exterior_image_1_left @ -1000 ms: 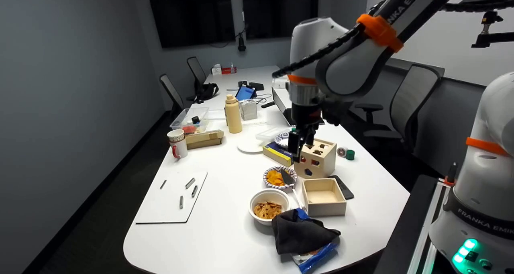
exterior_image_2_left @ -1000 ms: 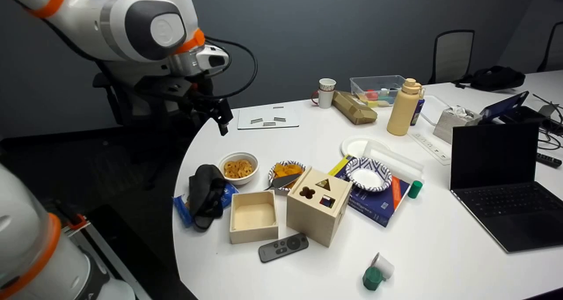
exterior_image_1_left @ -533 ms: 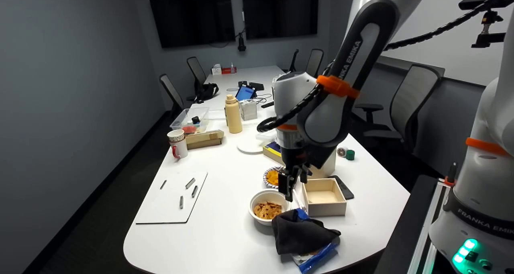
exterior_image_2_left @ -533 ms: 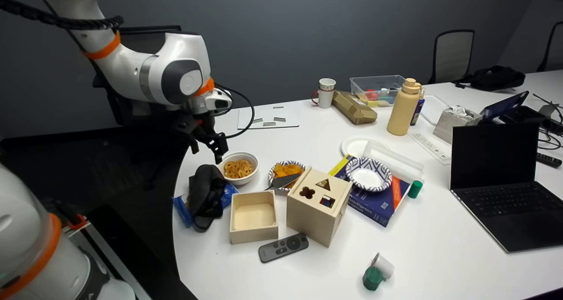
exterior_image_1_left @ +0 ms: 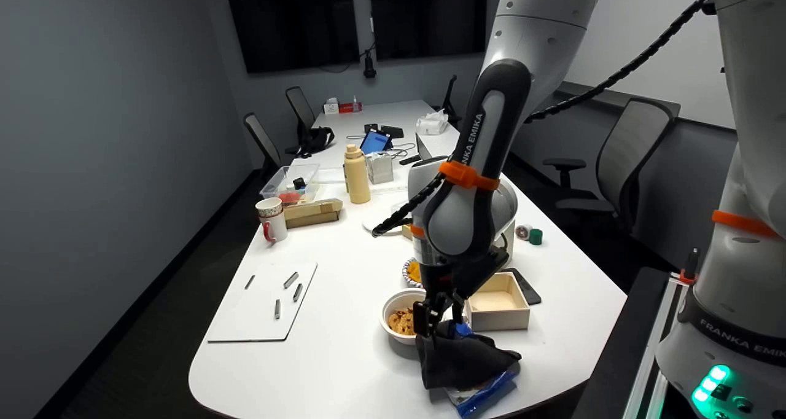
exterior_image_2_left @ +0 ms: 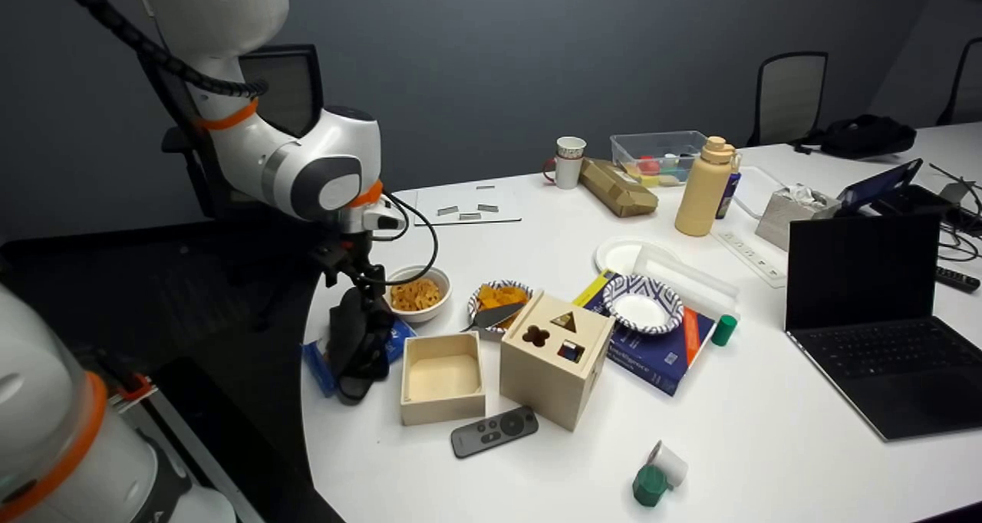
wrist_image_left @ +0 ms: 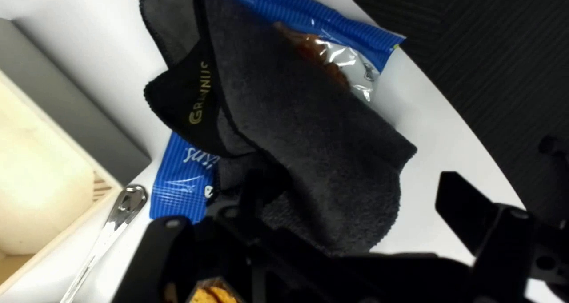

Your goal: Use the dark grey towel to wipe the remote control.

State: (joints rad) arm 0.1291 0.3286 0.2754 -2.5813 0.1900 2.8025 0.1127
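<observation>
The dark grey towel [exterior_image_1_left: 463, 360] lies crumpled over a blue snack bag [exterior_image_1_left: 488, 394] near the table's rounded end. It also shows in an exterior view [exterior_image_2_left: 354, 343] and fills the middle of the wrist view [wrist_image_left: 306, 112]. My gripper [exterior_image_1_left: 441, 322] is open, with its fingers pointing down at the towel's edge beside the cereal bowl. In the wrist view my gripper [wrist_image_left: 351, 185] has one dark finger over the towel and the other past its edge; contact cannot be told. The dark remote control [exterior_image_2_left: 495, 431] lies on the table beside the wooden tray, partly hidden in an exterior view [exterior_image_1_left: 525, 287].
A bowl of cereal [exterior_image_2_left: 416, 293] stands close beside the gripper. An open wooden tray [exterior_image_2_left: 443, 377], a wooden shape box [exterior_image_2_left: 556, 358] and a patterned bowl of orange chips [exterior_image_2_left: 500, 300] stand nearby. A metal handle [wrist_image_left: 106, 236] lies between tray and bowl. A laptop [exterior_image_2_left: 867, 323] is farther off.
The arm has moved mostly down, from high above the table's rounded end to the towel's edge. The gripper stays open. The towel and remote control have not moved.
</observation>
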